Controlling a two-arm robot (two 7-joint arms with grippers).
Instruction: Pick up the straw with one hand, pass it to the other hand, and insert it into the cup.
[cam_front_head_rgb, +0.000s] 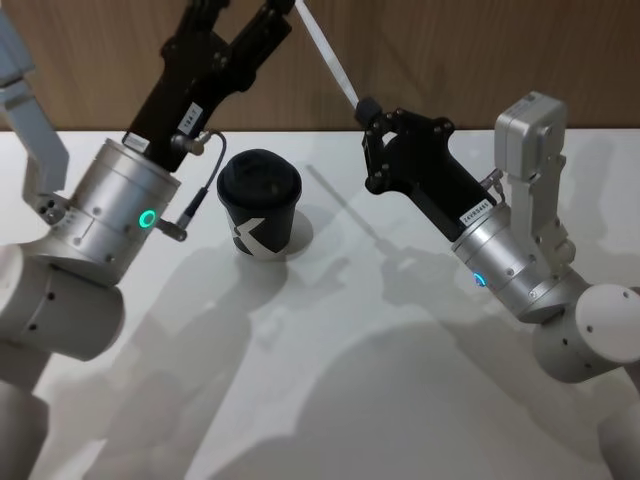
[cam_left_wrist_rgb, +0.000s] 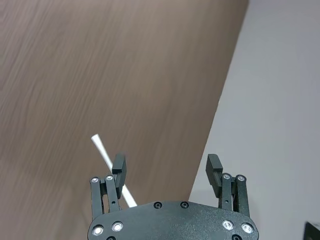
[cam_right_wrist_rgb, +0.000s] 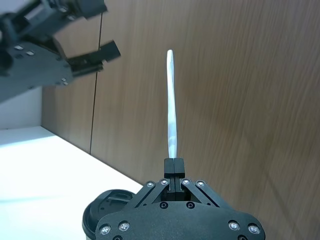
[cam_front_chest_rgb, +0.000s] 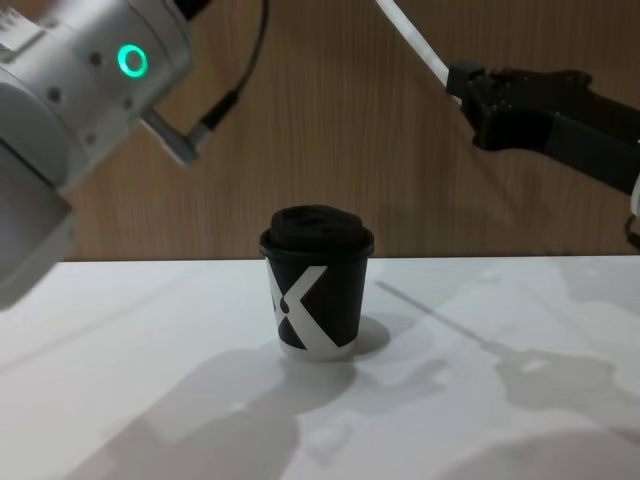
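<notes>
Here the right gripper (cam_front_head_rgb: 365, 105) holds the straw (cam_front_head_rgb: 330, 55) in the air, well above the desk (cam_front_head_rgb: 350, 380). Its fingers are pinched tight on the straw's lower end, so nearly the whole length is left free. That seems deliberate: a grip at the very end leaves the other arm plenty of bare straw to take. The straw leans up and away toward the robot's left, its upper part reaching the left gripper (cam_left_wrist_rgb: 167, 167), which hangs high over the far edge of the desk. The left gripper's fingers (cam_left_wrist_rgb: 119, 167) are spread wide and hold nothing. The straw runs close beside one of them rather than through the middle of the gap, and I cannot tell whether it touches.

The cup (cam_front_head_rgb: 258, 205) stands upright on the desk below and between the two arms, lid on, with nothing in it yet.

My reading is that the handover is being lined up. The left gripper probably needs to shift sideways until the straw sits centred between its fingers before closing, or one finger may nudge the straw aside.
</notes>
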